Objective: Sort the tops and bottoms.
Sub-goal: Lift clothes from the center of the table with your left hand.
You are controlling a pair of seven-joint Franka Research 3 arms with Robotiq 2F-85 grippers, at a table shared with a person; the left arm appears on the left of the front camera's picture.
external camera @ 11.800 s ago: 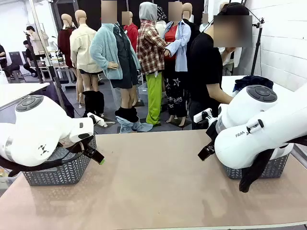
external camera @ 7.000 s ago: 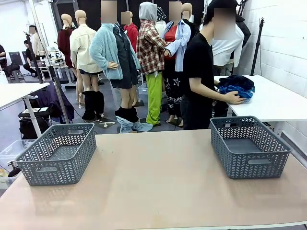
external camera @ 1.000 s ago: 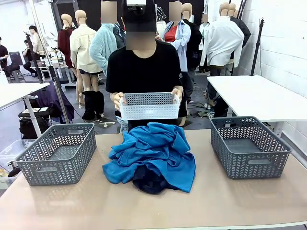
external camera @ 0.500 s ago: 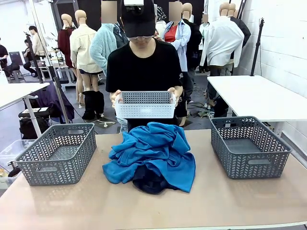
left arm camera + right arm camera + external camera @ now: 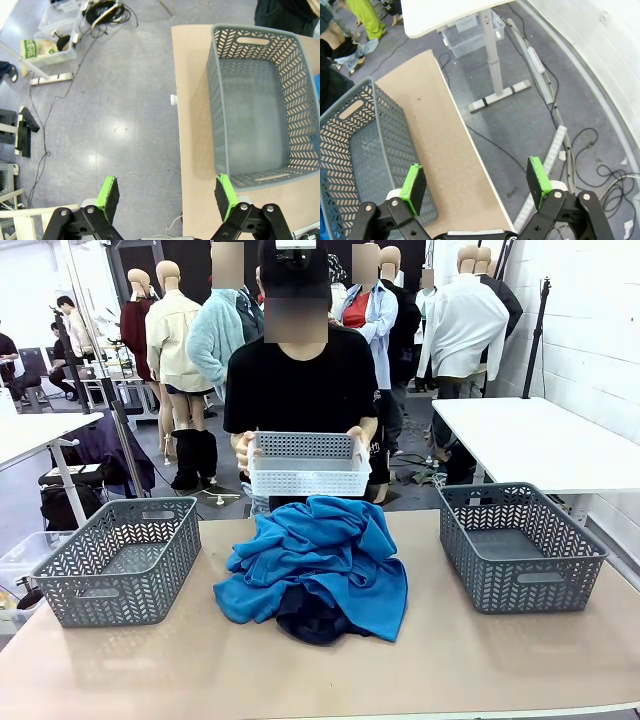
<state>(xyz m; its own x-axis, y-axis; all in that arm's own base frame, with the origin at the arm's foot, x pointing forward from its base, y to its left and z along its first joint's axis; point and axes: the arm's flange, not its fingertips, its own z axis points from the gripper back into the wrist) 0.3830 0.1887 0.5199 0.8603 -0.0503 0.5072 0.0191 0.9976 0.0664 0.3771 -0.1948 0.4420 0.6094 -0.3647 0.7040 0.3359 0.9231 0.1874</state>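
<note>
A heap of bright blue tops lies in the middle of the table. A very dark navy garment, the bottoms, pokes out under the heap's front edge. My left gripper is open and empty, hanging high over the table's left edge beside the left grey basket. Over the table's right edge my right gripper also stands open and empty, next to the right grey basket. A sliver of blue cloth shows at the right wrist view's left edge.
A person stands at the far side holding a white basket just above the heap. Grey baskets sit at the table's left and right. Cables and a white table's leg are on the floor off the right edge.
The person has lowered and shifted the white basket slightly right. The clothes heap and grey baskets have not moved.
</note>
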